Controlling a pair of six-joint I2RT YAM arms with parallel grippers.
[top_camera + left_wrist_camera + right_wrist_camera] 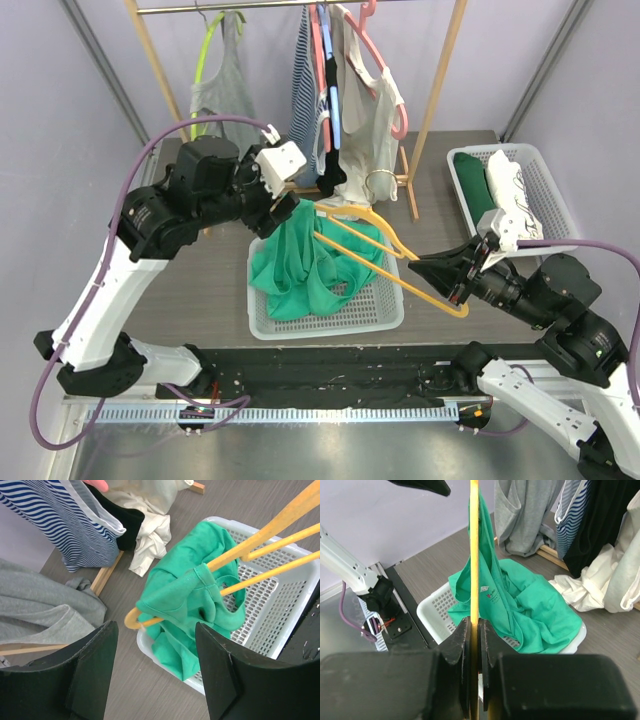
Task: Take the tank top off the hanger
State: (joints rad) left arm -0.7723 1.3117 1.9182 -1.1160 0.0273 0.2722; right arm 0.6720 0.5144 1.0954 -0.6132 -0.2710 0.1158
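Grey-brown surface seen from above, with a clothes rack (437, 100) behind. We note the green tank top (300, 268) draped on the yellow hanger (380, 268) and sagging into the white basket (325, 328).

Left wrist: the left hand (156, 627) is apart and empty, facing the hanger's draped end. We judge a grab may catch the hanger too. A striped top (55, 520) hangs near.

Right wrist: the right hand (475, 630) is clamped on the hanger. A hard tug might twist it loose.
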